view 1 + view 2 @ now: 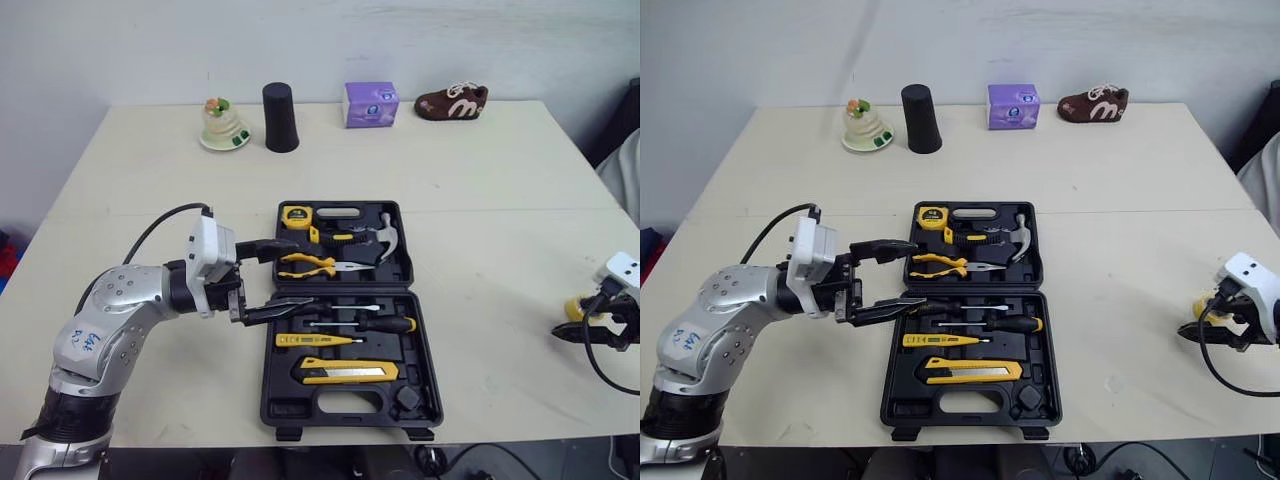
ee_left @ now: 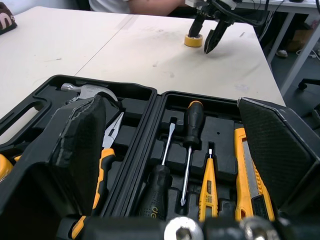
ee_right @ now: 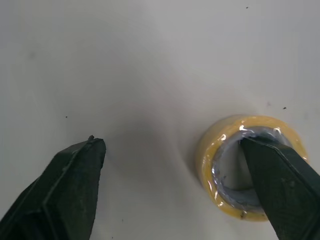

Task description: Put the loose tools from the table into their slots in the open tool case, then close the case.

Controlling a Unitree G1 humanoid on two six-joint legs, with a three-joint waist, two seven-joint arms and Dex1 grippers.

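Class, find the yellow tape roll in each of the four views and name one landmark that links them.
Left eye view: roll near the table's right edge.
Right eye view: roll, same spot.
Left wrist view: roll on the table beyond the case.
Right wrist view: roll close up.
Shared landmark: right gripper straddling its wall.

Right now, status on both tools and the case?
Left tool open, over the open case. Right tool open, one finger inside the tape roll. No obstruction seen.
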